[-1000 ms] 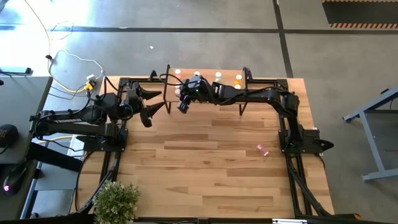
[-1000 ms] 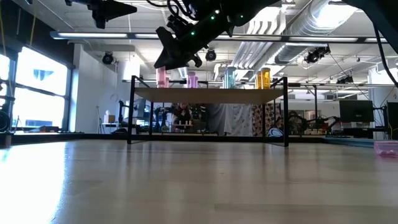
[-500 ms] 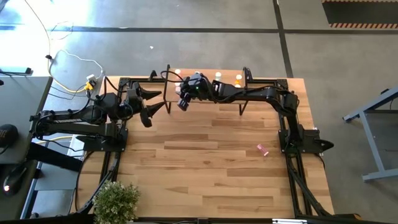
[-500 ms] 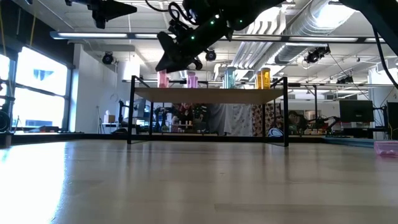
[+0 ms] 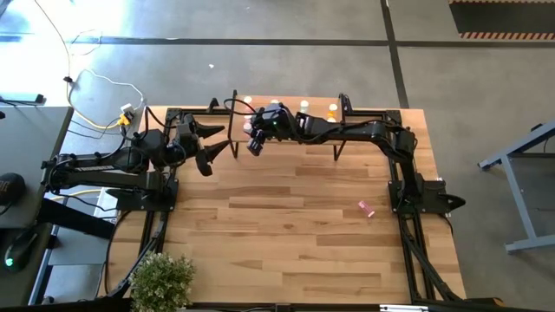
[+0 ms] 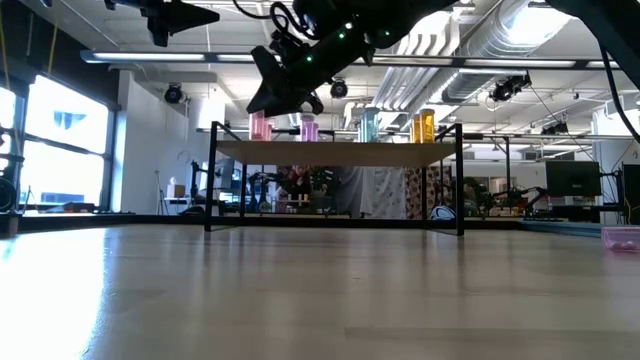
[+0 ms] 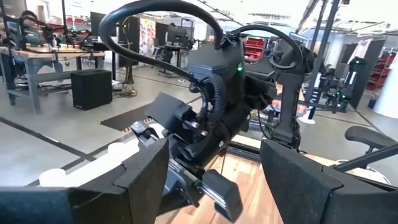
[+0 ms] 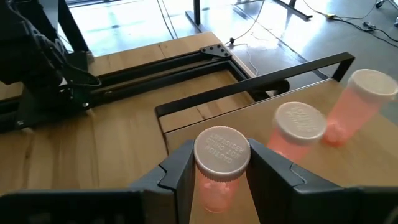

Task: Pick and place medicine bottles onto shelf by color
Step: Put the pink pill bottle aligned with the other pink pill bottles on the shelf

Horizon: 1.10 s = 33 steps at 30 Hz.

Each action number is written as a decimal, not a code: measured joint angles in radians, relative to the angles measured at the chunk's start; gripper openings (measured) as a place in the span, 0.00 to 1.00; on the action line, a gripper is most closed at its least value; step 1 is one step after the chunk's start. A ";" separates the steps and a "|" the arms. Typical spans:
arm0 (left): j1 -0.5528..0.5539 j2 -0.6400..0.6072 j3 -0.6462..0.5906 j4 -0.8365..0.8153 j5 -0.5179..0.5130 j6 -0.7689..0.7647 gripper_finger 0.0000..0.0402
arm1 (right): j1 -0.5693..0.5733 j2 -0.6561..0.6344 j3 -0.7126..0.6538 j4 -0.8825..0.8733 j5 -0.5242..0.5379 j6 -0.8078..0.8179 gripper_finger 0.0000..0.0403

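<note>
**A:** High view first: where does everything sit?

**B:** The right claw [image 5: 252,144] is stretched across to the left end of the shelf [image 5: 316,113], at the far edge of the surface [image 5: 295,225]. The left claw [image 5: 211,146] waits just beside that end, spread wide and empty. One stray pink bottle [image 5: 366,209] lies on the surface near the right arm's base, well apart from the shelf.

**A:** And the low view?

**B:** The right claw [image 6: 272,92] hangs above the shelf board [image 6: 335,149], close to the leftmost pink bottle [image 6: 260,126]. Further along stand a purple one [image 6: 308,127], a teal bottle [image 6: 368,125] and an orange bottle [image 6: 424,126].

**A:** Does the left wrist view add anything?

**B:** It looks past its own spread fingers [image 7: 147,171] at the right arm's wrist. Nothing lies between them.

**A:** The right wrist view settles the grip?

**B:** Yes. The right claw [image 8: 221,165] is closed partway on a pink bottle [image 8: 219,171], cap up, pinched just under the cap. Two pink neighbours [image 8: 297,129] stand close beside it on the board.

**A:** So how should the placing go?

**B:** I'd judge it is about to be set down. Keep the bottle upright, lower straight until its base meets the board, stay clear of the nearest neighbour, and open only enough to release before lifting straight up, so nothing gets knocked over.
</note>
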 joint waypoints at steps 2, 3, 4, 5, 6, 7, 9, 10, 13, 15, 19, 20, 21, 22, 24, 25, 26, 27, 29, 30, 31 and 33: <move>0.000 0.000 0.000 0.000 0.000 0.000 0.60 | 0.005 0.000 0.000 0.000 0.001 0.001 0.29; 0.000 0.000 0.000 0.000 0.000 0.000 0.60 | 0.007 0.000 0.000 0.000 0.001 0.001 0.29; 0.000 0.000 0.000 0.000 0.000 0.000 0.60 | 0.009 0.000 0.000 0.001 0.001 0.001 0.29; 0.000 0.000 0.000 0.000 0.000 0.000 0.60 | 0.009 0.000 0.000 0.001 0.001 0.001 0.29; 0.000 0.000 0.000 0.000 0.000 0.000 0.60 | 0.009 0.000 0.000 0.001 0.001 0.001 0.29; 0.000 0.000 0.000 0.000 0.000 0.000 0.60 | 0.008 0.000 0.000 0.001 0.000 0.001 0.29; 0.000 0.000 0.000 0.000 0.000 0.000 0.60 | 0.008 0.002 0.000 0.004 -0.002 0.000 0.29; 0.000 0.000 0.000 0.000 0.000 0.000 0.60 | 0.008 0.003 0.000 0.008 -0.002 0.000 0.29; 0.000 0.000 0.000 0.000 0.000 0.000 0.60 | 0.004 0.006 0.000 0.006 -0.010 -0.001 0.29; 0.000 0.000 0.000 0.000 0.000 0.000 0.60 | 0.003 0.006 0.000 0.005 -0.022 -0.010 0.29; 0.000 0.000 0.000 0.000 0.000 0.000 0.60 | 0.003 0.006 0.000 0.005 -0.024 -0.030 0.29; 0.000 0.000 0.000 0.000 0.000 0.000 0.60 | 0.003 0.006 0.000 0.005 -0.024 -0.030 0.29; 0.000 0.000 0.000 0.000 0.000 0.000 0.60 | 0.003 0.006 0.000 0.004 -0.025 -0.029 0.29; 0.000 0.000 0.000 0.000 0.000 0.000 0.60 | 0.003 0.006 0.000 0.004 -0.026 -0.029 0.29; 0.000 0.000 0.000 0.000 0.000 0.000 0.60 | 0.003 0.006 0.000 0.004 -0.026 -0.029 0.29; 0.000 0.000 0.000 0.000 0.000 0.000 0.60 | 0.003 0.006 0.000 0.004 -0.026 -0.029 0.29; 0.000 0.000 0.000 0.000 0.000 0.000 0.60 | 0.003 0.006 0.000 0.004 -0.026 -0.029 0.29; 0.000 0.000 0.000 0.000 0.000 0.000 0.60 | 0.003 0.006 0.000 0.004 -0.026 -0.030 0.29; 0.000 0.000 0.000 0.000 0.000 0.000 0.60 | 0.003 0.006 0.000 0.004 -0.026 -0.043 0.29; 0.000 0.000 0.000 0.000 0.000 0.000 0.60 | 0.003 0.006 0.000 0.004 -0.026 -0.048 0.29; 0.000 0.000 0.000 0.000 0.000 0.000 0.60 | 0.003 0.006 0.000 0.004 -0.026 -0.050 0.29; 0.000 0.000 0.000 0.000 0.000 0.000 0.60 | 0.003 0.006 0.000 0.004 -0.026 -0.050 0.30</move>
